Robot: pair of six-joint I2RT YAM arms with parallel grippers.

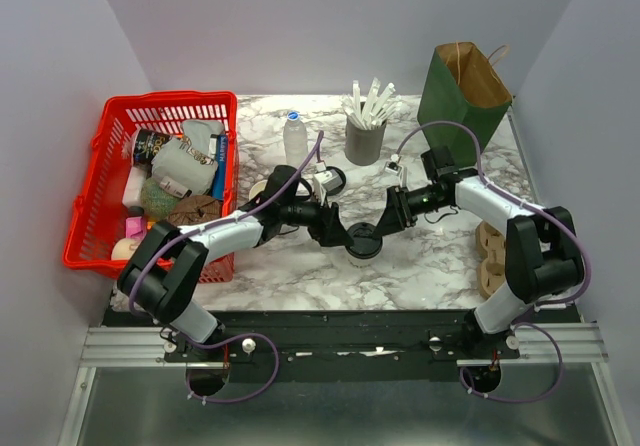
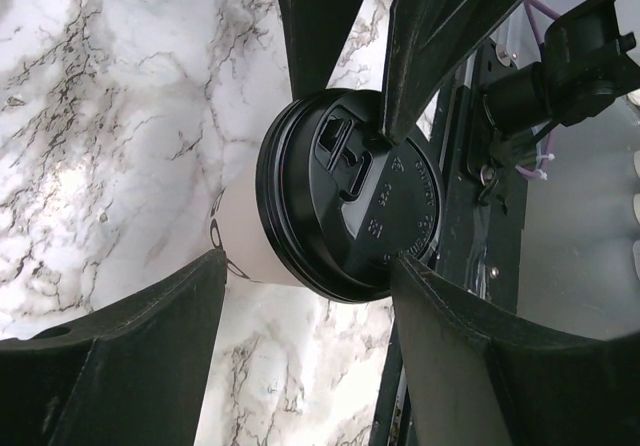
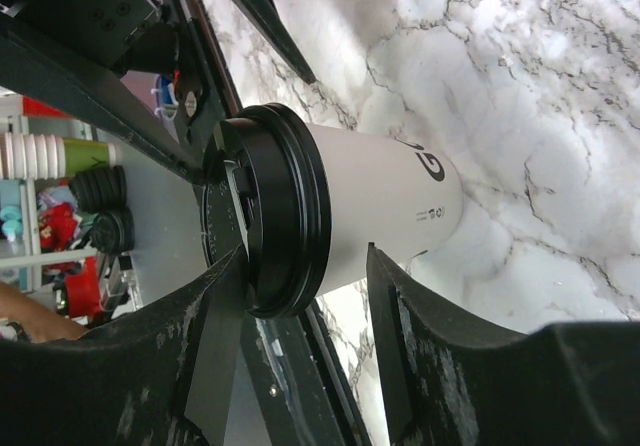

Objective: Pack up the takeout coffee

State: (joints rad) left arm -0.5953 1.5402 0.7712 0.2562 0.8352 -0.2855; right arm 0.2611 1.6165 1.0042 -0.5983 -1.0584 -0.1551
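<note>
The takeout coffee [image 1: 363,243], a cream-white cup with a black lid, stands upright on the marble table between both arms. My left gripper [image 1: 345,236] reaches it from the left. In the left wrist view its jaws [image 2: 308,261] stand apart, one tip at the cup wall [image 2: 250,256], the other at the lid's rim [image 2: 400,256]. My right gripper [image 1: 378,224] comes from the right, open. In the right wrist view, one of its fingers [image 3: 205,296] is at the lid's rim and the other [image 3: 400,306] is beside the cup's wall [image 3: 380,196].
A red basket [image 1: 105,126] full of goods stands at the left. A water bottle [image 1: 295,138], a grey cup of white sticks [image 1: 365,136] and a green paper bag [image 1: 465,91] line the back. Tan round holders [image 1: 490,256] lie at the right edge.
</note>
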